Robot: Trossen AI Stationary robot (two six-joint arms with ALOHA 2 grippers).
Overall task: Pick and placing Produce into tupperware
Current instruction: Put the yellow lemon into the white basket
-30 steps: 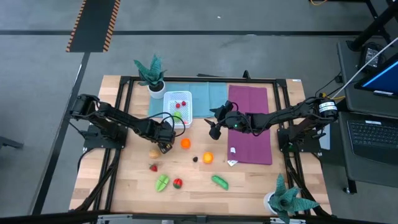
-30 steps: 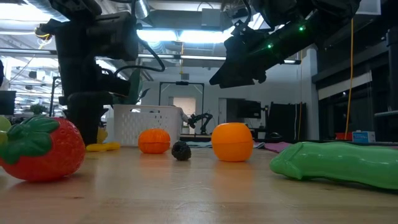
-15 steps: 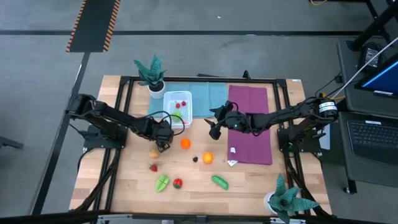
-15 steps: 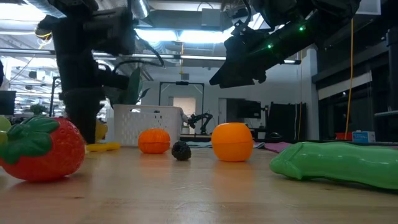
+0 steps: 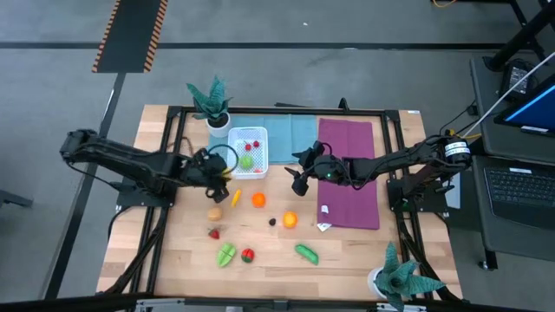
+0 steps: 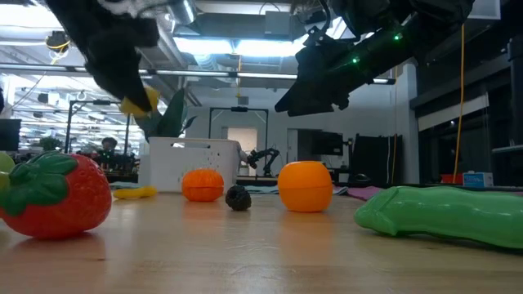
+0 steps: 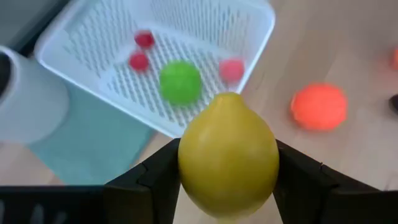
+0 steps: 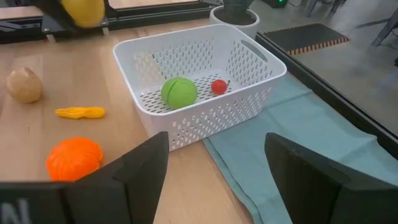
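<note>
My left gripper (image 7: 228, 186) is shut on a yellow lemon (image 7: 228, 155) and holds it in the air just short of the near left corner of the white perforated tupperware (image 5: 248, 150). The lemon also shows high up in the low view (image 6: 139, 102). A green ball (image 8: 179, 91) and small red pieces lie in the tupperware. My right gripper (image 5: 299, 180) hangs open to the right of the tupperware, with nothing between its fingers. An orange piece (image 5: 257, 199), a second orange one (image 5: 290, 220), a tan one (image 5: 214, 213) and a flat yellow one (image 5: 236, 198) lie on the table. My left gripper pinches the lemon across its widest part (image 7: 186, 163), one finger on each opposite side. The fingers (image 7: 298, 177) slant down from the table's left side. The lemon is lifted clear of the table, with one pointed end facing away from the gripper.
Nearer the front edge lie a strawberry (image 5: 213, 232), a green leaf piece (image 5: 225, 254), a red piece (image 5: 248, 255), a green cucumber (image 5: 305, 252) and a small dark piece (image 5: 272, 221). Potted plants stand at the far left (image 5: 212, 104) and near right (image 5: 399, 277). A teal cloth (image 5: 290, 134) and a purple cloth (image 5: 349, 173) lie flat.
My left gripper has risen from the table with the lemon between its fingers. The lemon, low by the table before, now hangs clear of it.
</note>
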